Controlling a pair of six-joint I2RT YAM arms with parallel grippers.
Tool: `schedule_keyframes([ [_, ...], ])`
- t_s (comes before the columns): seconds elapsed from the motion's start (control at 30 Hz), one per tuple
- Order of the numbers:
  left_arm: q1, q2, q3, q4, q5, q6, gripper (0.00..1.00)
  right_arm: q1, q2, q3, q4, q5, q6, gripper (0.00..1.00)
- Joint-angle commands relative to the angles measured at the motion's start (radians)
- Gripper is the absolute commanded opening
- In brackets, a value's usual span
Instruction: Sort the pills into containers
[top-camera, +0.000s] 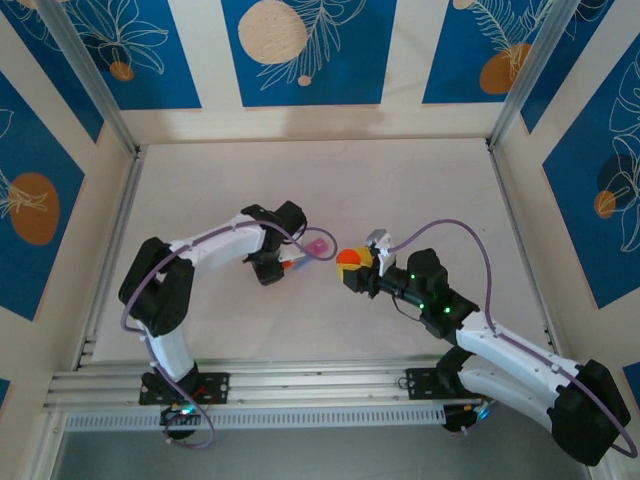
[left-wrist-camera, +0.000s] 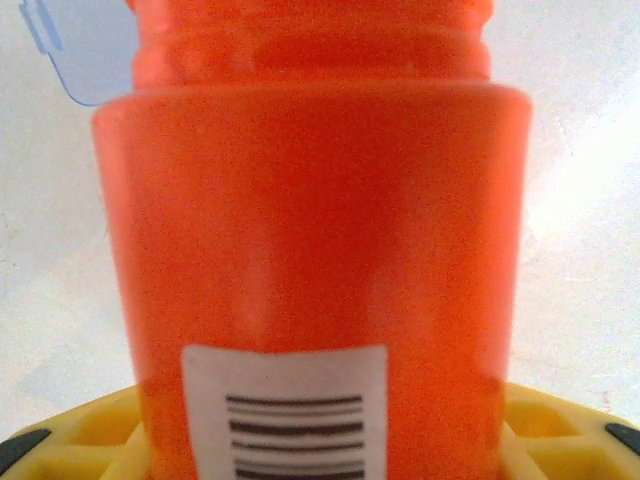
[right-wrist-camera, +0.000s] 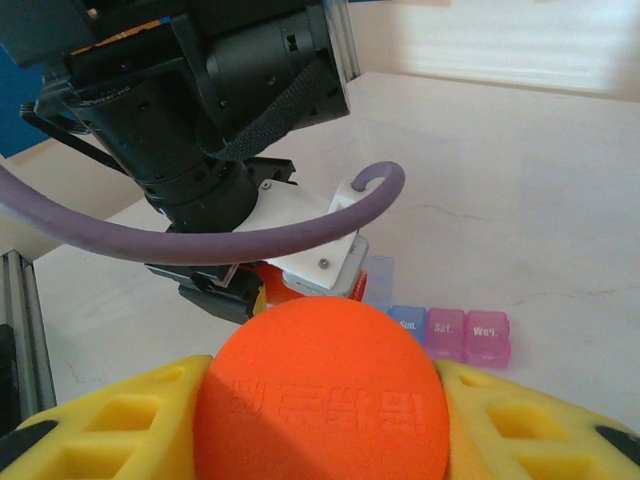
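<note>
Pale matte tabletop (top-camera: 300, 180), blue floral wall panels around it. Mid-table lies the pill-organiser strip (right-wrist-camera: 450, 335): three joined translucent plastic boxes, blue, purple and pink, with day letters on the lids. It sits between the two grippers. At the blue end a clear blue lid (right-wrist-camera: 378, 275) stands open.

The left gripper (top-camera: 288, 265) is clamped on a smooth orange plastic cylindrical bottle (left-wrist-camera: 310, 230) with a white barcode label (left-wrist-camera: 285, 410). Its threaded neck is bare. The right gripper (top-camera: 352, 263) pinches a round orange cap (right-wrist-camera: 320, 390) with embossed lettering between ribbed yellow fingers (right-wrist-camera: 110, 430). Pills can't be seen.

Step looks like pouring, with the cap off and the bottle near the strip. To do it well:
- Bring the bottle mouth low over the open blue box.
- Tilt slowly so the pills come one at a time.
- Keep the cap hand clear.

The strip is light and loose on a slick top, so a nudge would slide it.
</note>
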Motion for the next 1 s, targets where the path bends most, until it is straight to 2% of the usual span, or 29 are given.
schedule_keyframes([
  [0.0,-0.008,0.022,0.049,-0.049,-0.022,0.009,0.0,0.007,-0.026,-0.006,0.003,-0.012,0.011,0.0],
  [0.97,-0.034,0.152,0.172,-0.167,-0.091,0.031,0.0,0.01,-0.075,-0.014,-0.007,0.006,0.018,0.0],
])
